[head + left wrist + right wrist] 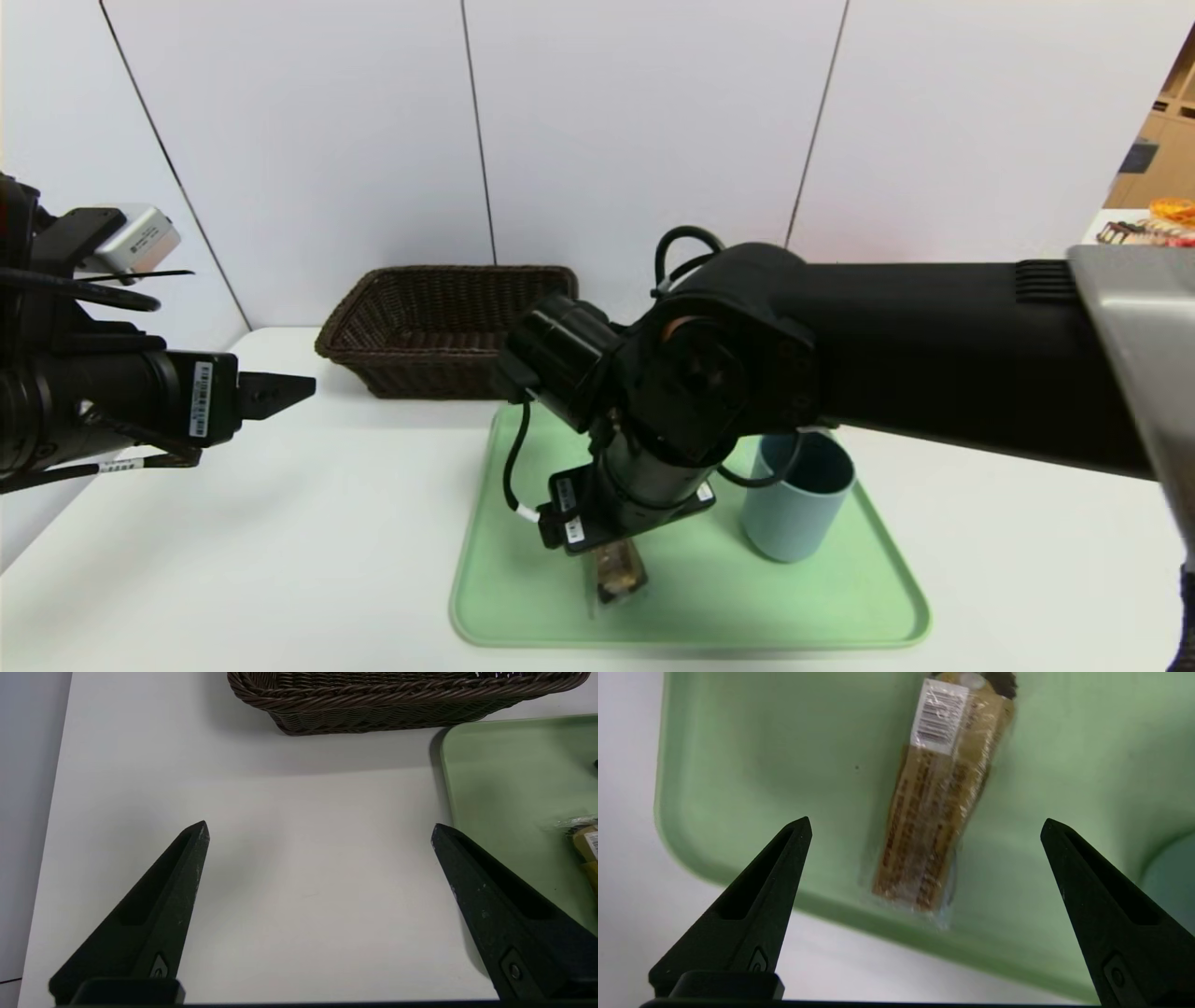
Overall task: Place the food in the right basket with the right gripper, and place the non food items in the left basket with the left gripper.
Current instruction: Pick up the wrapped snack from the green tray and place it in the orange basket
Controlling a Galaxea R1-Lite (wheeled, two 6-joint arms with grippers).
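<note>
The food, a brown snack bar (931,812) in clear wrap with a white label at its far end, lies on the green tray (738,765) near the tray's front rim. My right gripper (925,821) hangs open above it, one finger on each side, touching nothing. In the head view only the bar's near end (618,569) shows under the right wrist. A blue-grey cup (794,504) stands upright on the tray to the right of that wrist. The dark brown left basket (439,327) sits at the back. My left gripper (318,826) is open over bare table at the left. The right basket is hidden.
The white table (280,541) ends at a pale wall behind and at an edge on the left. My right forearm (934,355) stretches across from the right and covers the table's back right. The tray's left rim (448,779) lies close to the left gripper.
</note>
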